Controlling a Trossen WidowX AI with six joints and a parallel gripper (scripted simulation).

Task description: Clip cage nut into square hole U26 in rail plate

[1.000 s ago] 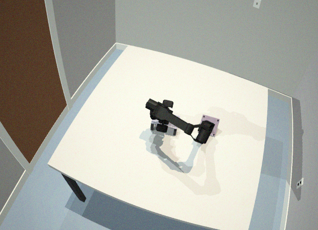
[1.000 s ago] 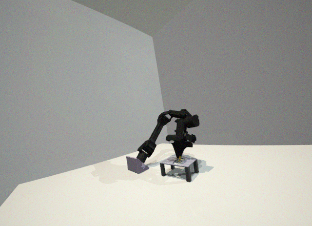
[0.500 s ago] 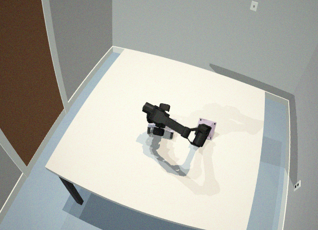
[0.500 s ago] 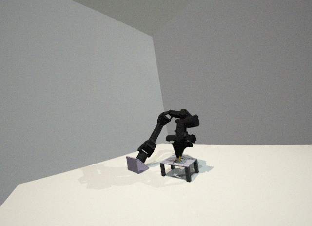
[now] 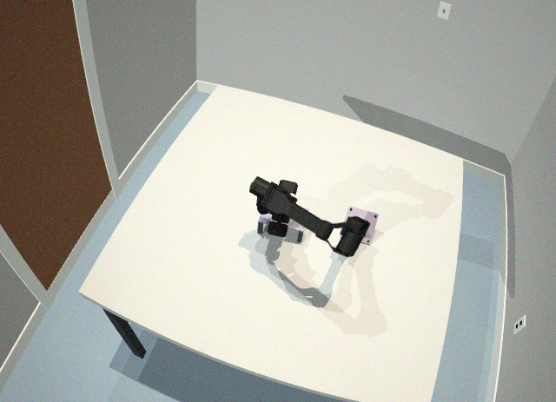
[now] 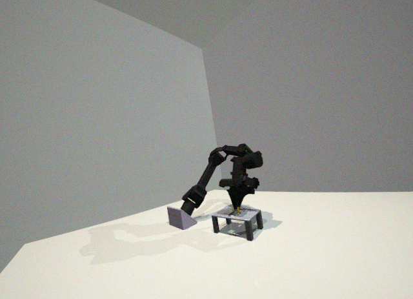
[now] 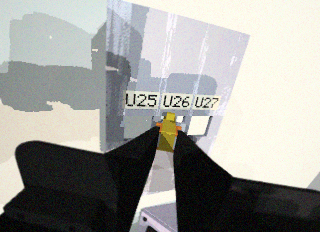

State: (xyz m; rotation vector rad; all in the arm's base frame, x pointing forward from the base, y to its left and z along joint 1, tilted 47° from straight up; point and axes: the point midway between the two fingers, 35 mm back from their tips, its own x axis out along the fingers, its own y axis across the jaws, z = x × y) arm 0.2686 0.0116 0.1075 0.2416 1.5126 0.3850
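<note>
Your gripper [image 5: 277, 228] [image 6: 237, 207] [image 7: 167, 133] is over the rail plate [image 5: 296, 225] [image 6: 244, 216] [image 7: 185, 52], with the cage nut [image 6: 238, 207] [image 7: 168, 139] between its fingertips, at the U26 hole. In your wrist view, the U26 label [image 7: 176, 101] lies just beyond the tips, the U25 label [image 7: 141, 100] to its left and the U27 label [image 7: 206, 102] to its right. Your arm's base [image 5: 366, 214] [image 6: 175, 218] [image 7: 161, 221] stands behind the gripper, apart from the plate, on the same table [image 5: 179, 254] [image 6: 300, 256] [image 7: 280, 117]. You can't tell how deep the nut sits.
</note>
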